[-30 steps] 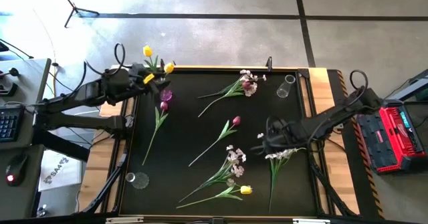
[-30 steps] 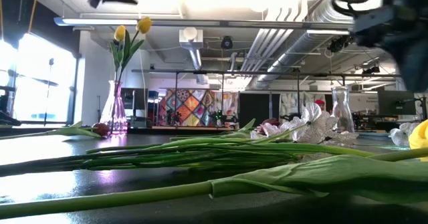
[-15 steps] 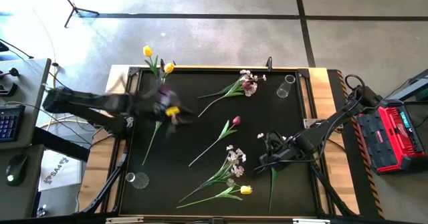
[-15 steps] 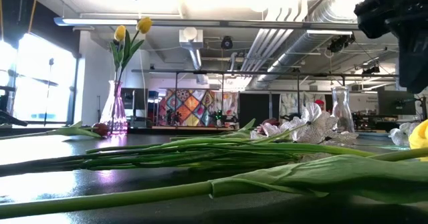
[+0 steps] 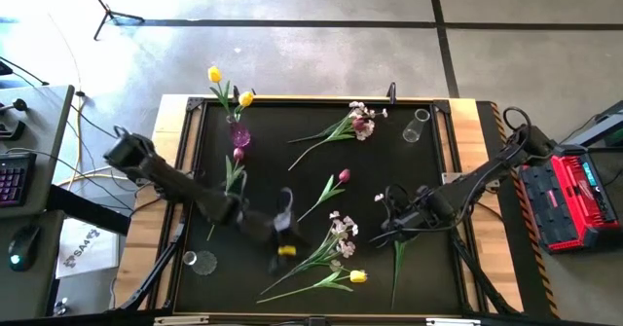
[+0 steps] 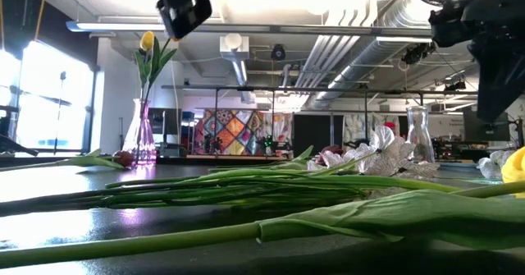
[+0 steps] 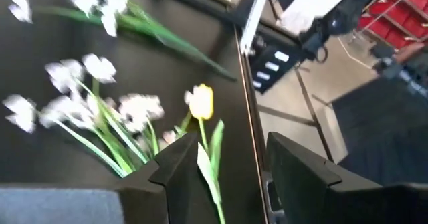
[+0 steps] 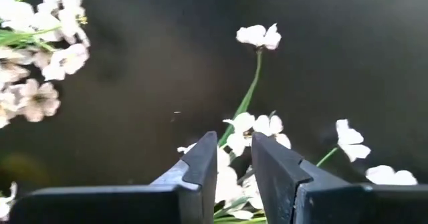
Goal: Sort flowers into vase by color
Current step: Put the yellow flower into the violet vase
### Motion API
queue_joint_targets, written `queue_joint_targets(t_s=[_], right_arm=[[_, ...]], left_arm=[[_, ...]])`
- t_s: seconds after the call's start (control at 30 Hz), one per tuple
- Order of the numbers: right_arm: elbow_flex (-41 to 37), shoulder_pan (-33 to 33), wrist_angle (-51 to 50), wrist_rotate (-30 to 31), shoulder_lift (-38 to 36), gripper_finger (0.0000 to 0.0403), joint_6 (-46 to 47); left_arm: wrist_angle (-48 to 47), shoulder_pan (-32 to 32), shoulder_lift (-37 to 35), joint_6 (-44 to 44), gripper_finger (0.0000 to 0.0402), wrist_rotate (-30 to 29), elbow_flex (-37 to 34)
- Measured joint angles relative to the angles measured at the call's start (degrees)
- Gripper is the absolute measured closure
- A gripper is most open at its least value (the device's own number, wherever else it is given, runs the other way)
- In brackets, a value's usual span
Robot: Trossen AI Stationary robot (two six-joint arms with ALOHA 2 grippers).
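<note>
My left gripper (image 5: 287,243) (image 7: 231,150) hangs open above the near middle of the table, touching nothing. Ahead of it lie a yellow tulip (image 5: 358,276) (image 7: 200,101) and a white-pink spray (image 5: 341,231). My right gripper (image 5: 387,227) (image 8: 234,144) points steeply down at the right, partly open above another white spray (image 5: 395,268). Two yellow tulips stand in a purple vase (image 5: 239,136) (image 6: 143,135) at the far left. A dark red tulip (image 5: 237,156) lies beside that vase. My right gripper is over the white spray near its head. Blossoms and green stems (image 8: 232,184) show in the narrow gap between the two fingers. The fingers come from above, slanting down. The spray's long stem (image 5: 394,282) lies on the table toward the near edge.
A red tulip (image 5: 343,176) lies mid-table and a mixed spray (image 5: 360,122) at the far side. A clear vase (image 5: 417,124) stands at the far right and another clear vessel (image 5: 201,262) stands at the near left. Raised rails edge the black mat.
My left gripper has swept from the purple vase at the far left toward the table's near middle, sinking and tipping downward, with nothing in it. My right gripper has stayed over the white spray and turned a little about its own axis.
</note>
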Motion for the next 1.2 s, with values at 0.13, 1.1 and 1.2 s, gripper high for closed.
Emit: queue_joint_targets(t_s=[0.13, 1.1, 1.2], right_arm=[[0.0, 0.3, 1.2, -0.8, 0.0, 0.032, 3.0], [0.0, 12.4, 25.0, 8.3, 1.0, 0.032, 18.2], [0.0, 12.6, 24.9, 8.4, 1.2, 0.032, 19.2]], left_arm=[[5.5, -3.7, 5.5, 1.7, 0.0234, -2.7, 0.0], [-6.9, -5.8, 30.0, 4.3, 0.0244, -3.9, 17.3], [-7.4, -6.0, 30.0, 4.3, 0.0262, -3.4, 17.3]])
